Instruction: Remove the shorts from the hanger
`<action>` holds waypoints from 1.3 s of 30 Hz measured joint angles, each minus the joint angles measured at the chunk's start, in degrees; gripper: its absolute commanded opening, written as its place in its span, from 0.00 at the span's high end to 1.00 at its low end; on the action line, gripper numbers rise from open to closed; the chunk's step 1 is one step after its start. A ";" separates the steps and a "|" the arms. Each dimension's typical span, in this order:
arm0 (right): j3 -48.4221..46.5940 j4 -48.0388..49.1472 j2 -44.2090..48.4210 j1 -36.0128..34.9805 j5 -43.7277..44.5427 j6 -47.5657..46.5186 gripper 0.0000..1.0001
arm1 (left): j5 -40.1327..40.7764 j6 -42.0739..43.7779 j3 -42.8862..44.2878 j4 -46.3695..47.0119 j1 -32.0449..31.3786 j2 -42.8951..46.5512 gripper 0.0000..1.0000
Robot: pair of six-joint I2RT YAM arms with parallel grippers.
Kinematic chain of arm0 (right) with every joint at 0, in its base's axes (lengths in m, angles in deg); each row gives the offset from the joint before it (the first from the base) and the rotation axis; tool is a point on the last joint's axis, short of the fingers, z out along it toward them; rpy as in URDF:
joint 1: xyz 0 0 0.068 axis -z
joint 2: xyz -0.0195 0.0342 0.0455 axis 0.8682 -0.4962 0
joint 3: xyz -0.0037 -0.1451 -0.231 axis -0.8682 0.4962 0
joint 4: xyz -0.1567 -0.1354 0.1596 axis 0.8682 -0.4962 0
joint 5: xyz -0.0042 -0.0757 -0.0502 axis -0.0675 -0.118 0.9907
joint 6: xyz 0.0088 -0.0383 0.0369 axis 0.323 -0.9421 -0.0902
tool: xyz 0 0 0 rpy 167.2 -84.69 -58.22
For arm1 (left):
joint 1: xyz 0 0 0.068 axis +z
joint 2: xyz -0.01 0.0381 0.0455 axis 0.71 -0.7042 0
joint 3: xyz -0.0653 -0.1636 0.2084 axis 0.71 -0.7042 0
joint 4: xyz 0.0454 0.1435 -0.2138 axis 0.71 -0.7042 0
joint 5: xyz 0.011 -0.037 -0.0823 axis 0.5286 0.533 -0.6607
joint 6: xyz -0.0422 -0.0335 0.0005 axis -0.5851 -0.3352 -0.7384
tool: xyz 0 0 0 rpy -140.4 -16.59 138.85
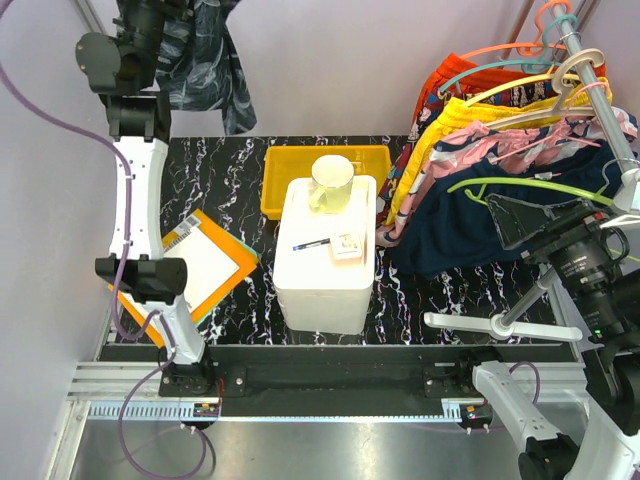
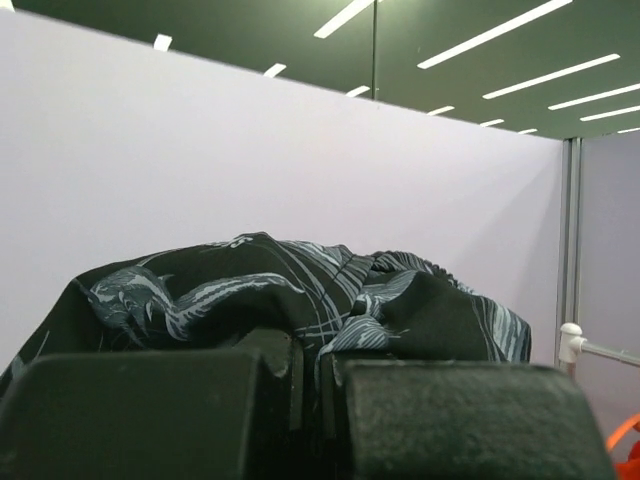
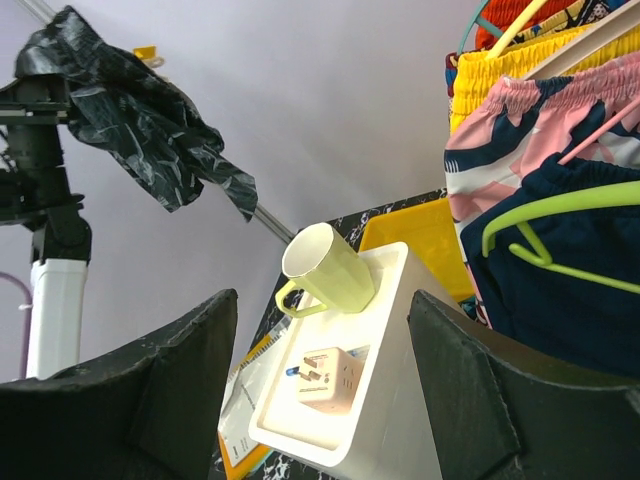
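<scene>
The charcoal marbled shorts [image 1: 205,60] are dangling crumpled at eleven o'clock (aloft). The navy shorts [image 1: 470,235] are hanging at three o'clock.

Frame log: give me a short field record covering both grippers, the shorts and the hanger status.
left gripper: shut on marbled shorts, raised high, no hanger visible on them
right gripper: open, empty, beside the rack
navy shorts: on hanger behind the empty green one, not yet removed
other pairs on rack: floral pair, yellow pair
table: white box carrying a mug
</scene>
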 measured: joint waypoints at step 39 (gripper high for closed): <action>7.78 8.13 -2.78 0.00 -3.32 2.03 0.24 | -16.74 -18.82 -16.65 8.39 -11.72 -29.86 0.06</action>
